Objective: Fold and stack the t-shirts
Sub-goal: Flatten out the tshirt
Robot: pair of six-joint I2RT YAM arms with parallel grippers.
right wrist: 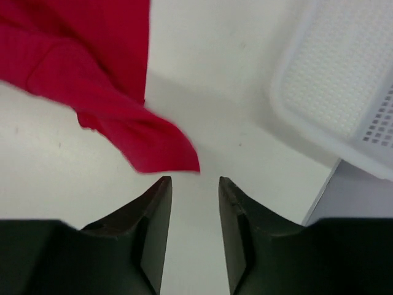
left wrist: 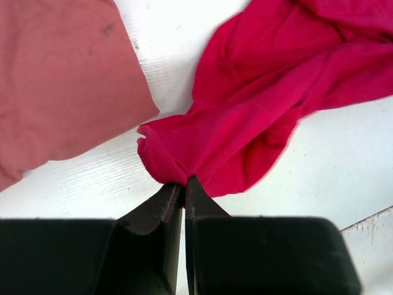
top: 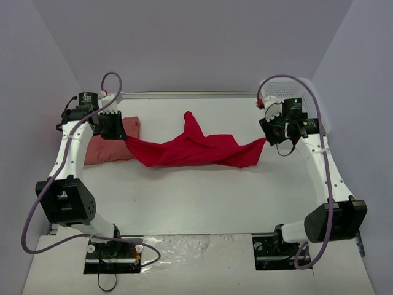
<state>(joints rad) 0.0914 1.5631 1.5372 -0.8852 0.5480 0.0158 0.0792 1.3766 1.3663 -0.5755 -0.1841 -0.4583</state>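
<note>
Left hand (left wrist: 184, 184), closest to the lens, is clamped on a bunched corner of the bright red t-shirt (left wrist: 276, 92), its jaws pressed together on the cloth just beside a folded salmon pink t-shirt (left wrist: 61, 80) that lies flat near the left edge of the white tabletop (top: 202, 196). The red shirt sprawls crumpled across the middle of the tabletop, nearer the far edge, with one fold pointing toward that edge. Near the right edge, the right hand (right wrist: 195, 181) hangs with jaws apart and nothing between them, the shirt's other end lying just ahead of its tips. A white mesh basket (right wrist: 331, 80) sits at the far right corner.
</note>
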